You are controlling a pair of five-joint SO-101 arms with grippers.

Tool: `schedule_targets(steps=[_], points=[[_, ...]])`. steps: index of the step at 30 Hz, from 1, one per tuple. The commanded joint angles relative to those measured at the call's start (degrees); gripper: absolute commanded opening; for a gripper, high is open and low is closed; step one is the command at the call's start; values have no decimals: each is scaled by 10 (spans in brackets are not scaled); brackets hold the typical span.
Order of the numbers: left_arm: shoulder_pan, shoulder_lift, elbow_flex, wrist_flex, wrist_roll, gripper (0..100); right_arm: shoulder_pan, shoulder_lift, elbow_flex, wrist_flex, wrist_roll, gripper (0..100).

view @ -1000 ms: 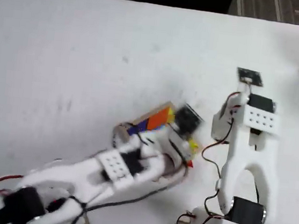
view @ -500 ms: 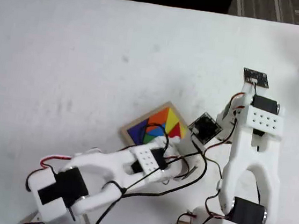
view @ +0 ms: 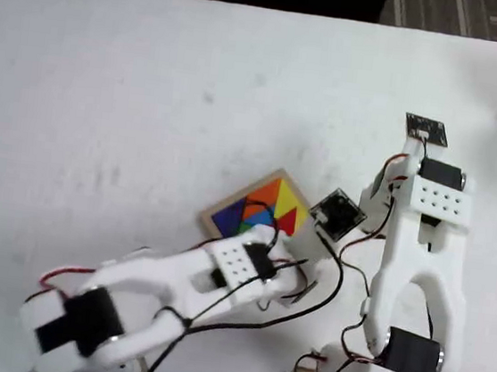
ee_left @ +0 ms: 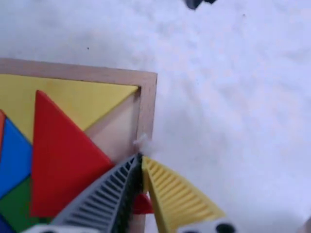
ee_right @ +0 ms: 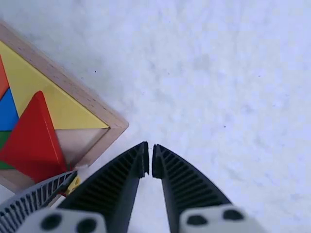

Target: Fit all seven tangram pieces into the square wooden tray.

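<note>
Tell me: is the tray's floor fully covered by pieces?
No, bare wood of the tray shows in its corner beside the red triangle.

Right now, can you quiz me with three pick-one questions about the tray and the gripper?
1. Where is the right gripper? A) over the table beside the tray B) inside the tray C) on a box
2. What colour is the piece along the rim near it? A) pink B) yellow C) black
3. Is the tray full? A) full B) one gap left C) empty
Answers: A, its tips hang over bare table; B, the yellow piece lies there; B, bare wood shows beside the red piece.
</note>
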Motion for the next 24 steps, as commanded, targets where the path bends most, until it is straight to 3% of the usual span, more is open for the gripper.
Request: schedule_targets(steps=[1, 13, 20, 24], points=[[9, -75, 33, 10, 4, 22, 3, -27, -7, -7, -6, 21], [-7, -63, 63, 58, 4, 22, 3, -26, -5, -10, -6, 21], [-10, -176, 76, 107, 4, 22, 3, -26, -6, -11, -6, 21], [-56, -269, 99, 106, 4, 22, 3, -26, -6, -11, -4, 21]])
